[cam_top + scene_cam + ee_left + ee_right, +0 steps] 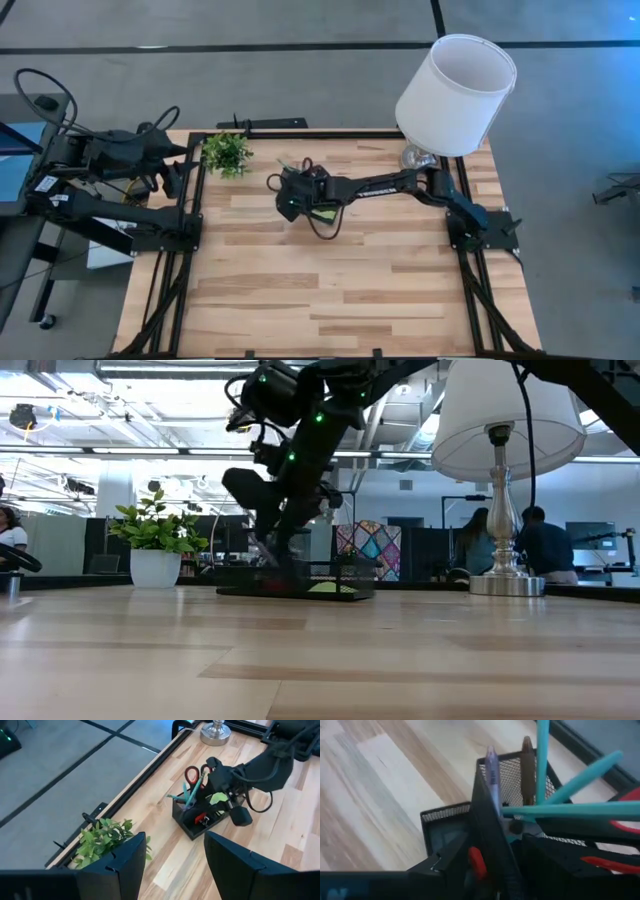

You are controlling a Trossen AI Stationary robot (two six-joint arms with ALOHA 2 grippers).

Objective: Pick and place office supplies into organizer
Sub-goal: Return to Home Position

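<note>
The organizer [184, 820], a black mesh desk tray, sits on the wooden counter [330, 290] toward the edge where the plant and lamp stand, roughly midway between the two. Its taller compartment holds the red-handled scissors [192, 772], handles up, leaning together with several teal pens [191, 794]. The right wrist view also shows a brown pencil [526, 765] and a pale lilac pen [492, 765] upright against the mesh. In the low section lie the lime-green sticky-note pad [218, 797] and a small red eraser [201, 818]. The right hand [291, 197] hangs directly over the organizer, its arm stretched across from the right side of the counter. It is partly open, and the tray's walls and the pens crowd its own camera. A little farther along the same edge, toward the left arm, stands the small potted plant [228, 152] in a white pot. The white-shaded lamp [455, 95] stands on the other side, near the right arm's base. The left hand [175, 845] is drawn back over the counter's left edge beside the plant, its fingers [125, 865] spread apart with nothing between them. Beyond the counter, the low view shows people [545, 545] in an office room.
</note>
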